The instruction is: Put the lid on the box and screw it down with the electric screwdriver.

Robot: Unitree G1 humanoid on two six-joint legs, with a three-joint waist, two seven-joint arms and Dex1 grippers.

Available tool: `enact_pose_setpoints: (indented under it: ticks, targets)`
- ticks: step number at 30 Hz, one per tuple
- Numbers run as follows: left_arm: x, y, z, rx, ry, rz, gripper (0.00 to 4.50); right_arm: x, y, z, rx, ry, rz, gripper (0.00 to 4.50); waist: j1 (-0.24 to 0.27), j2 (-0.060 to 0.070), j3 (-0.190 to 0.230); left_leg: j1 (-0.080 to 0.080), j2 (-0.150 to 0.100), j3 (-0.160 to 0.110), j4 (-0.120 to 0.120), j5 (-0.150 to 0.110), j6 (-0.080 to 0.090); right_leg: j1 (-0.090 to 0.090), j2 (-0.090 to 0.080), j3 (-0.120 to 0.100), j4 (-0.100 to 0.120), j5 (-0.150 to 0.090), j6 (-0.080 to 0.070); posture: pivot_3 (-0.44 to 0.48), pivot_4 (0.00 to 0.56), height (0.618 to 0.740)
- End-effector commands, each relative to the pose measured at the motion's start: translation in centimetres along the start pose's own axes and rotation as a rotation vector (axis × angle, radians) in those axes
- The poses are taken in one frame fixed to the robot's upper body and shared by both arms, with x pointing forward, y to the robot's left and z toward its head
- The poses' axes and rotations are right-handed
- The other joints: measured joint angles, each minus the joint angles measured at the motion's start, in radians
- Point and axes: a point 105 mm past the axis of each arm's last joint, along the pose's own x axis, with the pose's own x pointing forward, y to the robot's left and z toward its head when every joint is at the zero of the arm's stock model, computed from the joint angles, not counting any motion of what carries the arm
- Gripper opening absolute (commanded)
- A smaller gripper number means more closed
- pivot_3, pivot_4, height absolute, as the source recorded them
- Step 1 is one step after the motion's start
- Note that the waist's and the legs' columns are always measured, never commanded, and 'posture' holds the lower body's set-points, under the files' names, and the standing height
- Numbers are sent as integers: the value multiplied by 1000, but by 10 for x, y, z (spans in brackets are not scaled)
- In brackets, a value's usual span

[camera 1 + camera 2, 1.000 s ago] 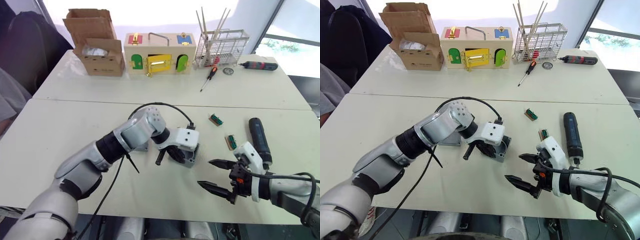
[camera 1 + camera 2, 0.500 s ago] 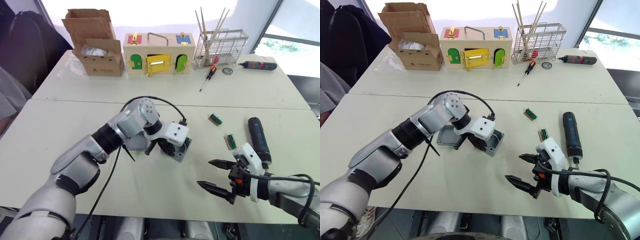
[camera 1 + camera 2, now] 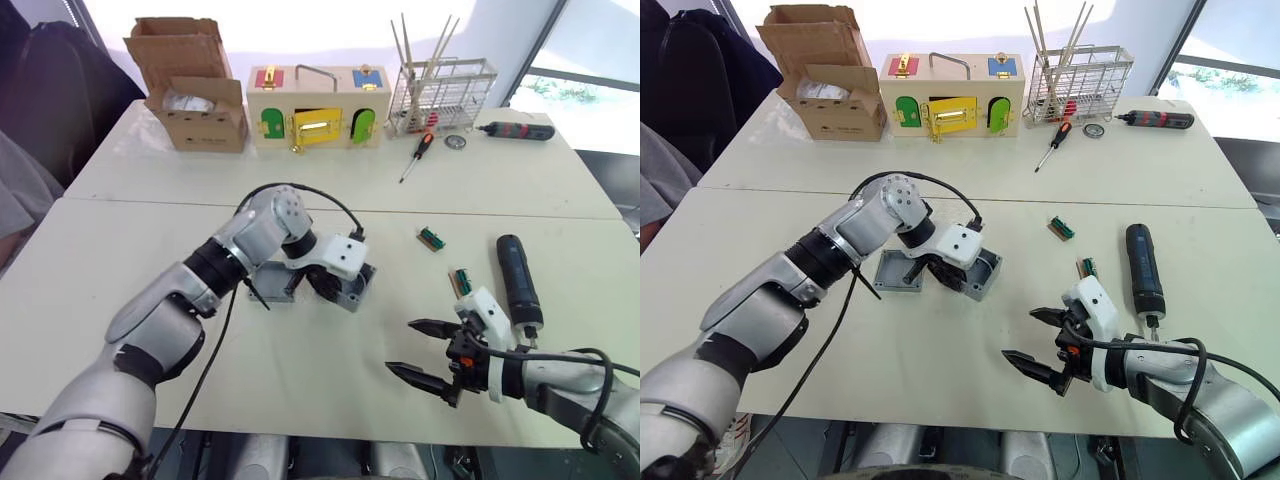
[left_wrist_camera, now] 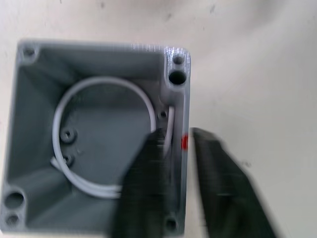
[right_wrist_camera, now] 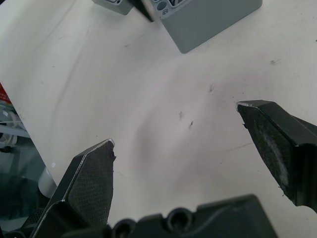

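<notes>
Left gripper (image 4: 173,163) is letting go of one wall of the box (image 4: 94,134) — one finger inside, one outside by the red mark — mid-table. Lid (image 3: 898,271) lies flat just left of the box. Right gripper (image 3: 428,348) spread wide, empty, near edge. Electric screwdriver (image 3: 517,277) lies right.

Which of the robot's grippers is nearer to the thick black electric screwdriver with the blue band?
Right. The right gripper hovers beside the thick black electric screwdriver; the left gripper is farther off, letting go of the small grey plastic box.
</notes>
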Motion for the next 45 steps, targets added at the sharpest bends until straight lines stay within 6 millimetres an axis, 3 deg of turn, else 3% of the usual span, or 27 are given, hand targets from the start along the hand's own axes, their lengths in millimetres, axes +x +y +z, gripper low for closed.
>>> enact_pose_setpoints:
  ticks: [1, 2, 6, 9, 11, 13, 15, 17, 22, 28, 34, 41, 45]
  targets:
    - [-26, 8, 13, 18, -47, 76, 2995, -1, -2, 9, -40, -29, -2, 4500, 0, 0, 0, 0, 0, 0, 0, 0, 0, 0, 0, 0, 0, 0, 0, 0, 150, 735]
    - [-35, 10, 15, 20, -59, 109, 3487, -1, -3, 11, -49, -27, -1, 4500, -1, 0, 0, 0, 0, 0, 0, 0, 0, 0, 0, 0, 0, 0, 0, 0, 150, 735]
    - [-89, 17, 15, -130, -140, 332, 3487, -7, -8, 25, -92, -45, -2, 4500, -3, 0, 0, -1, 0, 0, 0, 0, 0, -2, 0, 0, 1, 0, 0, 0, 150, 735]
    - [-121, 17, -12, -360, -120, 520, 3487, -12, -12, 42, -115, -89, 4, 4500, -7, 0, 0, -1, 0, 0, 0, 0, 0, -2, 0, 0, 3, -1, 2, 0, 150, 735]
    - [-127, 16, -21, -454, -108, 574, 3487, -14, -14, 47, -122, -101, 4, 4500, -6, 0, 0, 0, 0, 0, 0, 0, 0, -3, 0, 0, 5, -2, 3, 0, 150, 735]
    - [-132, 7, -45, -680, -77, 628, 3487, -13, -13, 64, -85, -195, 40, 4500, -1, -1, 1, 0, 0, -1, 0, 0, 0, -4, 0, 0, 12, -2, 4, 0, 150, 735]
    - [-130, -10, -67, -934, -43, 650, 3487, -9, -14, 69, -86, -210, 66, 4500, -2, -1, 1, 0, 0, -1, 1, 0, 0, -4, 0, 0, 13, -2, 4, 0, 150, 735]
    - [-123, -25, -74, -1092, -34, 623, 3487, -4, -16, 71, -65, -222, 84, 4500, -3, -1, 1, 0, 0, -1, 0, 0, 0, -5, 0, 0, 15, -3, 4, 0, 150, 735]
    - [-101, -43, -91, -1282, 35, 599, 3487, 4, -14, 72, -42, -239, 104, 4500, -1, -1, 1, 0, 0, -2, 0, 0, 0, -5, 0, 0, 16, -3, 4, 0, 150, 735]
    - [-81, -43, -100, -1373, 54, 572, 3487, 9, -12, 65, -27, -229, 87, 4500, 0, -1, 1, 0, 0, -2, 0, 2, -5, -6, 0, 1, 15, -3, 4, 0, 150, 735]
    - [-62, -43, -112, -1356, 164, 557, 3487, 11, -8, 62, -16, -237, 59, 4500, 1, 0, 0, 0, -1, -2, 0, 4, -8, -7, 0, 2, 16, -3, 4, 0, 150, 735]
    - [-55, -37, -107, -1386, 134, 528, 218, -1, -17, 62, -11, -242, -2, 4500, 3, 1, 0, 0, -1, -2, 0, 4, -8, -7, -1, 2, 16, -3, 4, 0, 150, 735]
    - [-54, -36, -103, -1452, 79, 519, 48, -12, -26, 65, 6, -260, -25, 4500, 2, 1, 0, 0, -2, -2, 0, 4, -8, -6, -1, 2, 16, -3, 4, 0, 150, 735]
